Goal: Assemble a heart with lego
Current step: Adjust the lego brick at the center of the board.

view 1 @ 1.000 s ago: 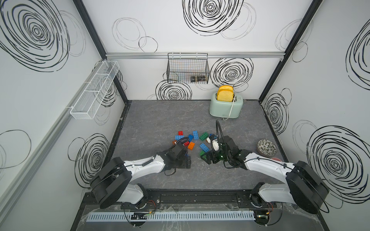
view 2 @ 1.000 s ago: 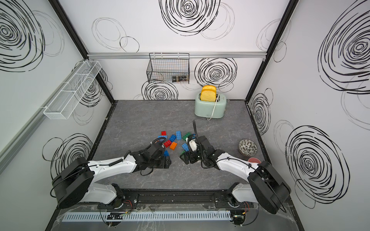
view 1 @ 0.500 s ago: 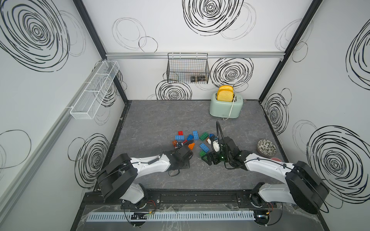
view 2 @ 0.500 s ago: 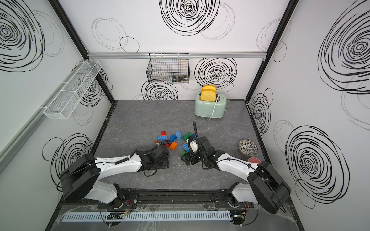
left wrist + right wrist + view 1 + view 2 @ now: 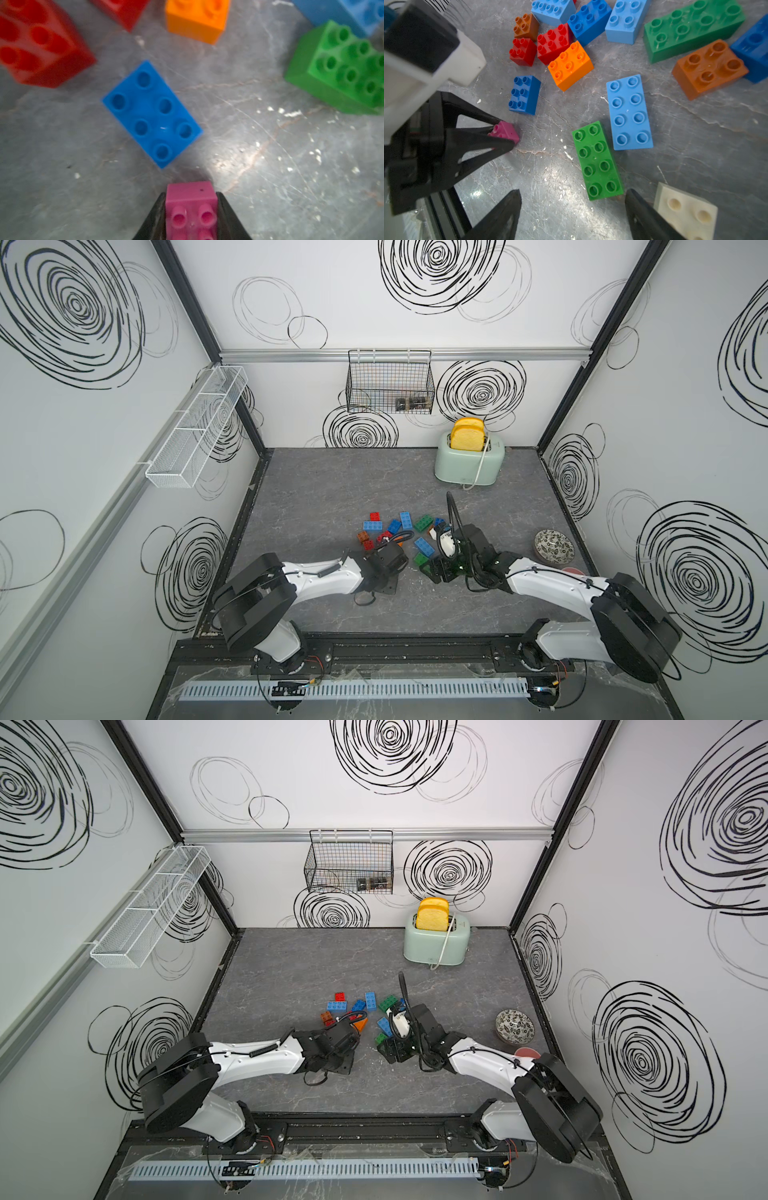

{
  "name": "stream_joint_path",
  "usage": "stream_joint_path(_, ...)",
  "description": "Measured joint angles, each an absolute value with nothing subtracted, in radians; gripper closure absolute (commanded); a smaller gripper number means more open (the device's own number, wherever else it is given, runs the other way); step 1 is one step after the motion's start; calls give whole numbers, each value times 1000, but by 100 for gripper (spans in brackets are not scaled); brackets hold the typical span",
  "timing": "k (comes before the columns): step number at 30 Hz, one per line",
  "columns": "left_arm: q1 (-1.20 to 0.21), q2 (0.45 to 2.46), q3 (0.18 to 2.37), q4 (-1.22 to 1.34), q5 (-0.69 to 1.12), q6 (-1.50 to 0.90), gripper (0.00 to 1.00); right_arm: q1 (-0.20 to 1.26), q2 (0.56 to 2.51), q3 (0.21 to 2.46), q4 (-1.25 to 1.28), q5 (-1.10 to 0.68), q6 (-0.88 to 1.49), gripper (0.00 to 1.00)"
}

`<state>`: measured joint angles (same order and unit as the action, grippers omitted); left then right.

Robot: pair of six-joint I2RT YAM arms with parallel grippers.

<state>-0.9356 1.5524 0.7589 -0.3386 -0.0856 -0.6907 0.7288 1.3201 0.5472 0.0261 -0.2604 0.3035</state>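
Now my left arm point(image 5: 316, 578) lies low, stretched across the desk point(image 5: 332, 489). My left hand point(image 5: 191, 199) is clenched on a pink brick point(image 5: 191, 190), studs toward the wrist, close to the desk and just short of a blue brick point(image 5: 151, 113). My right arm point(image 5: 548, 578) reaches in low from the opposite side. My right hand point(image 5: 573, 195) is spread wide, grasping nothing, with one finger by the end of a green brick point(image 5: 597, 161) and the other beside a white brick point(image 5: 685, 209). The pile point(image 5: 405, 520) lies just beyond both hands.
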Motion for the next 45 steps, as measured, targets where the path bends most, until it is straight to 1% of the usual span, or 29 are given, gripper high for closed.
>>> stream_joint_path(4, -980, 1571, 775, -316, -49, -684, 61, 770, 1375, 589, 2, -220, 296, 27)
stream_joint_path(9, -987, 1577, 775, -284, -20, -739, 59, 810, 1448, 649, -31, -161, 286, 32)
stream_joint_path(10, -986, 1577, 775, -281, -17, -750, 57, 813, 1457, 659, -37, -150, 283, 33)
stream_joint_path(15, -973, 1572, 768, -250, 9, -783, 42, 822, 1491, 701, -72, -107, 268, 37)
stream_joint_path(18, -951, 1536, 735, -234, 41, -786, 38, 824, 1504, 722, -96, -84, 258, 37)
stream_joint_path(22, -892, 1445, 686, -247, 78, -778, 37, 825, 1510, 739, -126, -63, 246, 37)
stream_joint_path(28, -746, 1289, 635, -256, 105, -748, 37, 825, 1522, 759, -155, -49, 241, 37)
stream_joint_path(31, -690, 1245, 593, -252, 115, -743, 37, 825, 1548, 773, -159, -49, 236, 38)
stream_joint_path(36, -666, 1240, 550, -239, 136, -739, 37, 848, 1586, 808, -157, -38, 223, 46)
stream_joint_path(45, -613, 1210, 512, -206, 162, -732, 37, 922, 1600, 832, -181, -58, 219, 46)
